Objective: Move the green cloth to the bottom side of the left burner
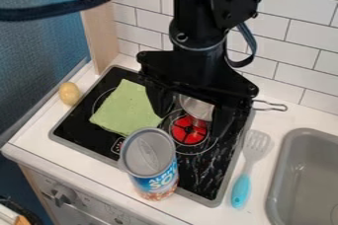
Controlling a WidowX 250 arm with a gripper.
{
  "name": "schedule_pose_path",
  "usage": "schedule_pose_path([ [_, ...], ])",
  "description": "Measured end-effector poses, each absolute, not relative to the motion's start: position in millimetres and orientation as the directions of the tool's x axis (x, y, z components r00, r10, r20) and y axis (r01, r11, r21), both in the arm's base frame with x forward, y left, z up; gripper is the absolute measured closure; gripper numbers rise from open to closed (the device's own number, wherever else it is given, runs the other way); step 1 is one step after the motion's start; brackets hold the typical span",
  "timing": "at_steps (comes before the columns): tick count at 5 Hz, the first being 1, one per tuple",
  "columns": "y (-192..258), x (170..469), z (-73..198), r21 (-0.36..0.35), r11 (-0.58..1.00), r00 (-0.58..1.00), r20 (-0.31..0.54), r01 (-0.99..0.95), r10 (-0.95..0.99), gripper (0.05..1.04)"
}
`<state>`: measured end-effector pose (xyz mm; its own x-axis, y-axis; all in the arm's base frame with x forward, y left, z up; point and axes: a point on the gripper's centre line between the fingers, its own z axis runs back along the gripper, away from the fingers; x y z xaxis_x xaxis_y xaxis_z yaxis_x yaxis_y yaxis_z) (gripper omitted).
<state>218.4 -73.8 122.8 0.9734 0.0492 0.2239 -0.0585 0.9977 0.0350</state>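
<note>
Hanging spread, the gripper [190, 125] flanks the silver pan behind the red burner.

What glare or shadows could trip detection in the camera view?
Camera view: pale streaks, probably reflections, on the black stovetop right of the can; soft sheen on its lid; red burner stands out against black; green cloth fairly evenly lit, no strong glare.

The green cloth [125, 108] looks matt, the stovetop [79, 126] glossy, the can lid [148, 152] smooth metal.
</note>
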Motion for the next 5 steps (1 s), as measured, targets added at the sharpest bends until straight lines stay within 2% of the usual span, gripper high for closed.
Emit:
schedule_pose_path([
  [1, -74.5, 218.4, 115.7, 0.045, 0.998, 0.979, 0.198, -0.054, 0.044, 0.084],
  [2, -80.9, 247.7, 91.3, 0.066, 0.998, 0.991, 0.137, -0.010, 0.001, 0.084],
  [3, -66.2, 274.3, 81.1, 0.049, 0.997, 0.992, 0.113, -0.057, 0.051, 0.084],
  [4, -49.1, 302.0, 57.1, 0.074, 0.994, 0.994, 0.081, -0.086, 0.079, 0.084],
  [5, -11.6, 316.4, 33.2, 0.036, 0.983, 0.982, 0.049, -0.182, 0.181, 0.084],
])
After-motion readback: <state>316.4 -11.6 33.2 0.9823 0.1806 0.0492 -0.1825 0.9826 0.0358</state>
